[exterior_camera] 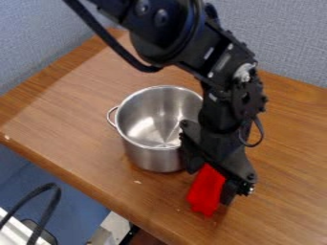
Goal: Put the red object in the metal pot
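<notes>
The red object (206, 192) is a bright red block standing on the wooden table (71, 96) near its front edge, just right of the metal pot. The metal pot (153, 122) is shiny and round, stands upright with no lid, and looks empty. My gripper (215, 178) points straight down over the red object. Its black fingers (190, 161) straddle the block's upper part, and the jaws stand snug against its sides. The block's top is hidden behind the hand.
The black arm (166, 33) reaches in from the top and hangs over the pot's right rim. The table's front edge (121, 206) runs close below the block. A dark cable (32, 212) loops below the table at the bottom left. A blue wall (38, 33) stands behind.
</notes>
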`<control>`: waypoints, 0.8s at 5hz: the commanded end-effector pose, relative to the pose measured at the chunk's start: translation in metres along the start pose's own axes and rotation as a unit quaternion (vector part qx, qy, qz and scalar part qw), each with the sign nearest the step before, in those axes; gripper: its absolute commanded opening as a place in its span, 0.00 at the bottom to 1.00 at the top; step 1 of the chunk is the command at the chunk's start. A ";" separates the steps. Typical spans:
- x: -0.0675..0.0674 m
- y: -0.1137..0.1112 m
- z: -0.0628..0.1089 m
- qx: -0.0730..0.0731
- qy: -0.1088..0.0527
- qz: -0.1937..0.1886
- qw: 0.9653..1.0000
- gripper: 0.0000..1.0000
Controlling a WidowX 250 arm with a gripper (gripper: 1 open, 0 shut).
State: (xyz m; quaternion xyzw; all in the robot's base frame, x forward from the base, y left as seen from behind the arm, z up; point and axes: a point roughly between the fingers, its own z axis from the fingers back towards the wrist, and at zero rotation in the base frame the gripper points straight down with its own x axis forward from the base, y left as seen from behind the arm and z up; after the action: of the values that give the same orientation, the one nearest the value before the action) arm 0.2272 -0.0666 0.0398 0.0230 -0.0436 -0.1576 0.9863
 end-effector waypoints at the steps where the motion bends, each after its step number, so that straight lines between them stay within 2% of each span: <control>1: 0.011 0.013 -0.008 -0.001 -0.009 0.013 1.000 1.00; 2: 0.018 0.025 -0.018 -0.002 -0.006 0.025 1.000 1.00; 3: 0.020 0.023 -0.017 0.002 -0.006 0.036 0.999 0.00; 4: 0.022 0.022 -0.014 -0.004 -0.005 0.059 0.998 0.00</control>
State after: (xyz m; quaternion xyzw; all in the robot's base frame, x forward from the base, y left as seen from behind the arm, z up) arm 0.2496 -0.0514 0.0232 0.0172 -0.0375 -0.1020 0.9939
